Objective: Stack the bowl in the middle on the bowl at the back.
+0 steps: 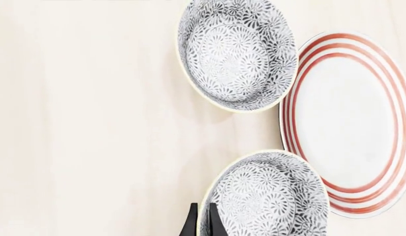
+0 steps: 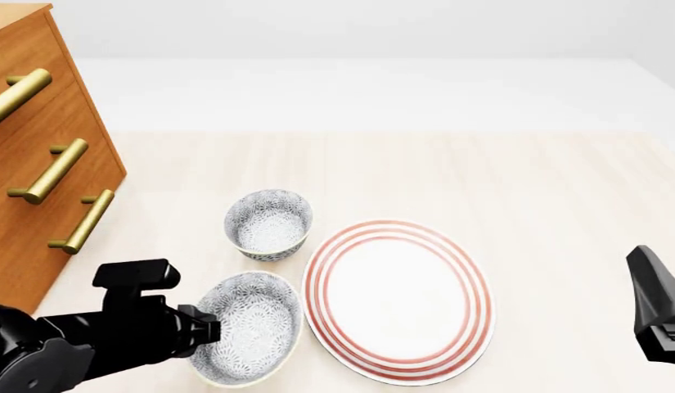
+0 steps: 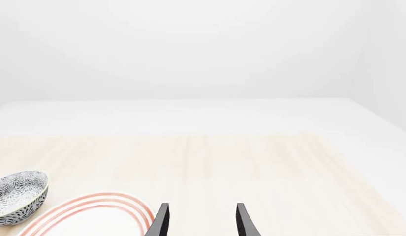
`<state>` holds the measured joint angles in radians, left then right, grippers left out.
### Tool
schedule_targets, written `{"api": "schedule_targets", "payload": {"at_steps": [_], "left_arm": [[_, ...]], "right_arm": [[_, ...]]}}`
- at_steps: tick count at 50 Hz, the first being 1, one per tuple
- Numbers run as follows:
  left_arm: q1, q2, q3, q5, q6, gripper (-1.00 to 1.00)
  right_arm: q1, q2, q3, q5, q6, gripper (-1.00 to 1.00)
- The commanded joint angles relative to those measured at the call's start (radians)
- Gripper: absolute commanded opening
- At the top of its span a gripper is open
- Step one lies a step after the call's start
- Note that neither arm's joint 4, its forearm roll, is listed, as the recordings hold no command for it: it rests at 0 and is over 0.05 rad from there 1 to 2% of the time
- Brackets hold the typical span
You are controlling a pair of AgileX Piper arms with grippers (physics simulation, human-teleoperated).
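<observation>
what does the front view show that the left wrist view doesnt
Only the front view shows the wooden drawer unit with brass handles, the left arm's black body and the right gripper at the edge. Both views show the left gripper with its jaws pinching the rim of the bowl in the middle. Both show that bowl, the bowl at the back, the red-ringed plate and the pale table.

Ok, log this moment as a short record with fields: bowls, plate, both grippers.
wide bowl: wider grey-and-white floral bowl, on the table, nearest the arms
deep bowl: narrower floral bowl, behind it, apart
plate: red-ringed white plate, right of both bowls
left gripper: left gripper shut on the wide bowl's rim
right gripper: right gripper open, empty
stacking: not yet done
</observation>
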<state>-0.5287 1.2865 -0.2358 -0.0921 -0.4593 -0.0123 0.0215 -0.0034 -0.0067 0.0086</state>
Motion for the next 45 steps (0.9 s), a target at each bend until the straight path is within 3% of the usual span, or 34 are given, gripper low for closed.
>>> {"api": "schedule_targets", "payload": {"at_steps": [1, 26, 45], "left_arm": [[0.024, -0.033, 0.0, 0.032, 0.022, -1.0], [-0.001, -0.386, -0.126, 0.434, 0.038, -1.0], [-0.104, -0.587, -0.273, 0.733, 0.025, -1.0]], "right_arm": [[0.0, 0.0, 0.0, 0.0, 0.0, 1.0], [0.001, 0.016, 0.003, -0.02, -0.008, 1.0], [0.005, 0.048, 0.003, -0.054, -0.014, 1.0]]}}
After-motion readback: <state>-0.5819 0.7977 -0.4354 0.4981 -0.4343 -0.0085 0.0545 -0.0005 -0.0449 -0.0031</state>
